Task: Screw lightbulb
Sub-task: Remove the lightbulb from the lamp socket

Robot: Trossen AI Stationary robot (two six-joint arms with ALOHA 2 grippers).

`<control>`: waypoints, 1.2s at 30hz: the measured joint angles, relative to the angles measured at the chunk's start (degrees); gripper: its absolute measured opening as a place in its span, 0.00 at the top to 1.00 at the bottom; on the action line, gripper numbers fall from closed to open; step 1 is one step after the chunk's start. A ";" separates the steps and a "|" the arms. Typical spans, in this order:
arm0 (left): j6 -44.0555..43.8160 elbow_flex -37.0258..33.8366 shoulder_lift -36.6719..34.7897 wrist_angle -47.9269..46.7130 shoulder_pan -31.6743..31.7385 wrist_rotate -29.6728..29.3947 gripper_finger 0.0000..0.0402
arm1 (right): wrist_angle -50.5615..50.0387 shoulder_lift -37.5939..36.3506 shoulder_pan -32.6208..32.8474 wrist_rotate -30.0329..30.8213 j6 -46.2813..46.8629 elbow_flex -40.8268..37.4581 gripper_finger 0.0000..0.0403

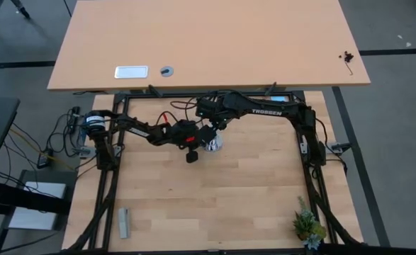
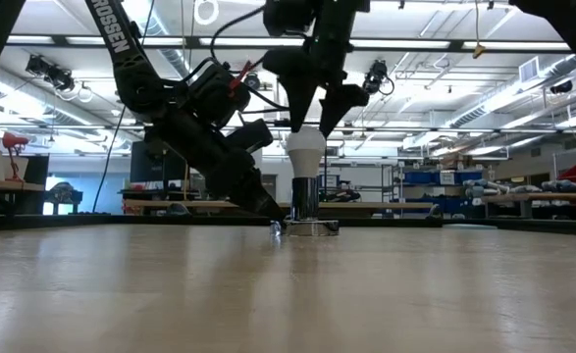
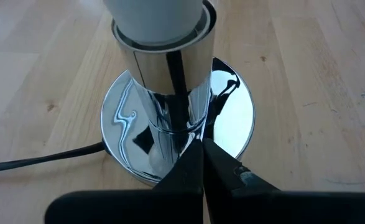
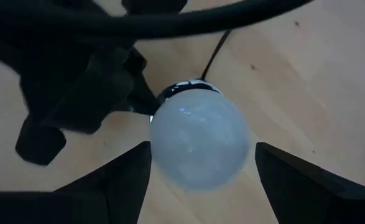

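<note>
The white frosted lightbulb (image 2: 305,149) sits upright with its neck in the silver socket (image 2: 305,199), which stands on a round silver base (image 3: 232,112) at the table's far middle. My right gripper (image 2: 314,126) hangs over the bulb, pointing down and open. Its fingers stand on either side of the bulb's dome (image 4: 198,140); I cannot tell whether they touch it. My left gripper (image 3: 202,149) is shut and comes in low from the table's left, with its tips at the socket's foot. In the high view the grippers meet at the socket (image 1: 212,144). My left gripper rests its shut fingertips (image 3: 194,163) on the flat disc of the silver base (image 3: 216,134), right beside the upright socket tube. The fingers slant down from the table's left. The base lies flat on the table.
A black cord (image 3: 39,158) runs from the base toward the table's far side. A small green plant (image 1: 308,225) stands at the near right corner and a grey block (image 1: 124,222) at the near left. A second tabletop (image 1: 208,42) lies beyond the far edge.
</note>
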 joint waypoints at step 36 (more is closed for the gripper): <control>0.76 0.02 0.00 -0.04 0.02 0.17 1.00 | 2.33 -1.73 1.09 0.27 -41.67 -0.70 0.24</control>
